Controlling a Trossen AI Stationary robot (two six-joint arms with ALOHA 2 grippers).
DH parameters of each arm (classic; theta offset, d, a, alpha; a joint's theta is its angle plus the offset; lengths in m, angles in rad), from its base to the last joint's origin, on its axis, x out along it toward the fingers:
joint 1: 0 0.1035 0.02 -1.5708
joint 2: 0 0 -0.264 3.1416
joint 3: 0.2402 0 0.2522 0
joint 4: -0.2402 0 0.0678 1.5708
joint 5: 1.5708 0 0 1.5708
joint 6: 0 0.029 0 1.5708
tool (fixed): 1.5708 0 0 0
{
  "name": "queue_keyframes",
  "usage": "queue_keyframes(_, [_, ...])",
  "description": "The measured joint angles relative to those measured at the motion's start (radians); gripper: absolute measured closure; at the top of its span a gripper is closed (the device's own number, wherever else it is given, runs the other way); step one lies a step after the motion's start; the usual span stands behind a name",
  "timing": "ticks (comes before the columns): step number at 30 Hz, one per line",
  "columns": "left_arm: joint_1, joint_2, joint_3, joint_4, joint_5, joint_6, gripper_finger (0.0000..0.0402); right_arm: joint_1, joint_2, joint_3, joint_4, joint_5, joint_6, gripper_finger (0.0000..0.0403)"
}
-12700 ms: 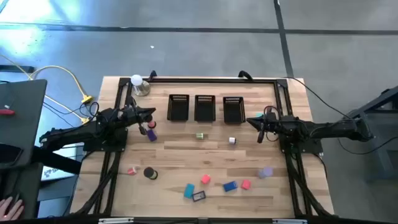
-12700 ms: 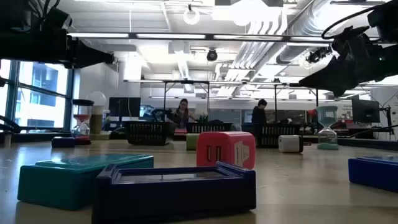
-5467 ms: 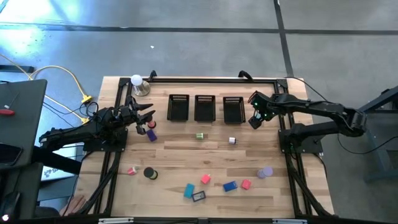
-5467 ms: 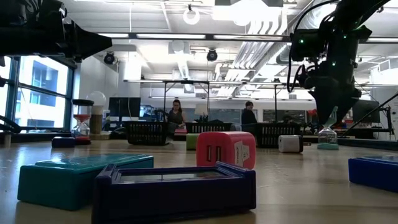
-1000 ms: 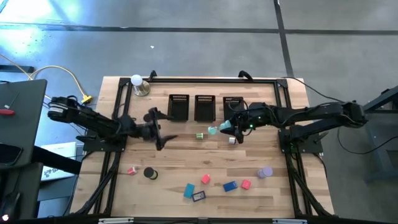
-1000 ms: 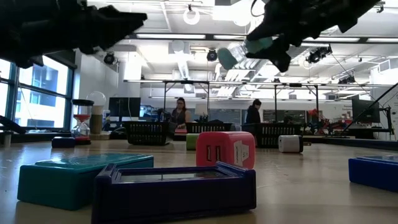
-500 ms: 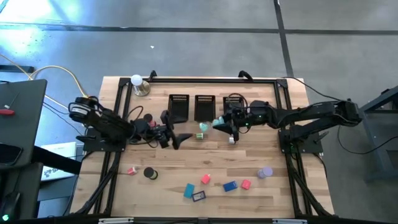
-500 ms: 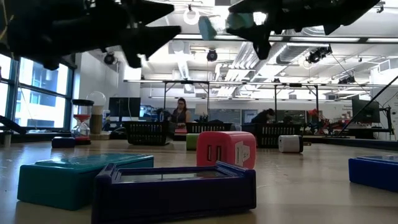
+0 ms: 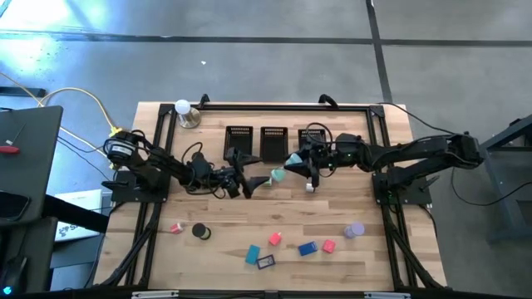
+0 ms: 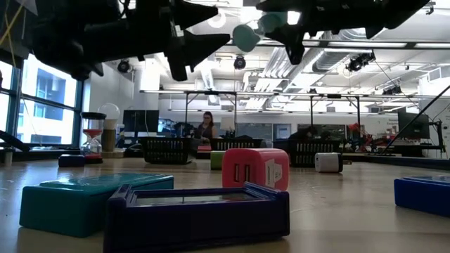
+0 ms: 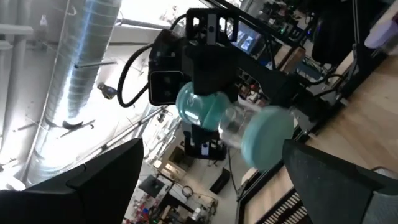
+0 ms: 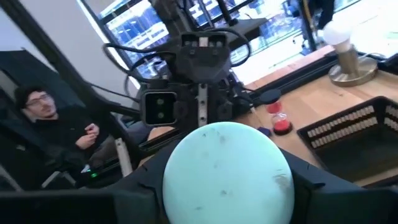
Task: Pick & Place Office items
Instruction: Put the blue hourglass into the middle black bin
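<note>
A teal-capped hourglass (image 11: 233, 124) with a clear glass middle is held level, high above the table's middle, with my right gripper (image 9: 297, 163) shut on it. Its free teal cap (image 9: 277, 174) points at my left gripper (image 9: 253, 179), which is open. In the left wrist view that gripper's fingers (image 11: 93, 180) stand wide on either side of the hourglass without touching it. The low view shows the hourglass (image 10: 252, 32) overhead between both grippers. Small pink, blue, teal and purple blocks and a black roll (image 9: 200, 232) lie on the near half of the table. My right gripper pinches the hourglass's teal end cap (image 11: 198, 104) between its two fingers, roughly level, coming from the table's right. The hourglass sticks out ahead of the fingers toward the table's left, lying about level and lifted clear of the table.
Three black mesh bins (image 9: 274, 143) stand in a row at the far middle. A white ball lamp (image 9: 183, 110) is at the far left corner. A white block (image 9: 310, 187) lies under my right arm. A person (image 12: 37, 118) sits beyond the table's left side.
My left gripper has travelled toward the table's right, opened, and now faces the hourglass's free end. My right gripper has carried the hourglass a little toward the table's left, keeping it lifted and about level.
</note>
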Motion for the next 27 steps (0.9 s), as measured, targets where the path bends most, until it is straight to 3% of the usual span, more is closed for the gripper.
queue_keyframes(10, [-0.002, 0.009, 0.013, -0.003, -0.001, -0.053, 0.0026, 0.000, 0.000, 0.000, 0.098, 0.116, -0.048, 0.0229])
queue_keyframes(27, [0.014, 0.138, 0.219, -0.007, -0.100, 0.012, 0.0026, 0.000, 0.000, 0.000, 0.173, 0.124, -0.047, 0.0229])
